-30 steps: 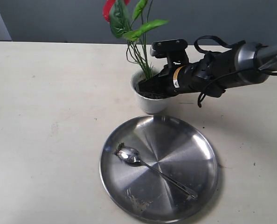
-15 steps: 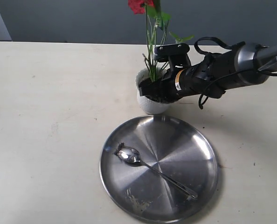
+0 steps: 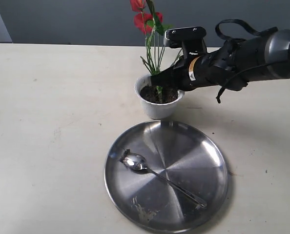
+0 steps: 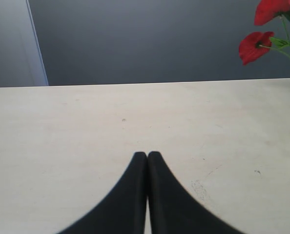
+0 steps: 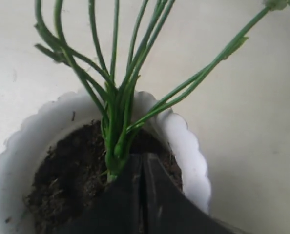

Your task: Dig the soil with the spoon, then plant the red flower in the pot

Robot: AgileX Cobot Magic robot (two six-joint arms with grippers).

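Note:
The red flower (image 3: 154, 51) stands upright in the soil (image 3: 151, 94) of the white scalloped pot (image 3: 157, 110). My right gripper (image 3: 155, 80) hovers just over the pot's rim, shut, its tips beside the stem base. In the right wrist view the shut gripper (image 5: 141, 158) touches the green stems (image 5: 116, 112) above the soil (image 5: 62, 187), with the pot rim (image 5: 185, 139) behind. Nothing shows between its fingers. The spoon (image 3: 157, 174) lies in the steel plate. My left gripper (image 4: 147, 155) is shut over bare table, with red blooms (image 4: 255, 46) far off.
The large round steel plate (image 3: 214, 161) sits in front of the pot, with soil crumbs near its front rim (image 3: 144, 210) and by the spoon's bowl. The right arm reaches in from the right edge, above the table.
The flower swung from leaning left to standing upright in the pot. My right gripper rose out of the pot's mouth to just above its rim. The pot shifted slightly.

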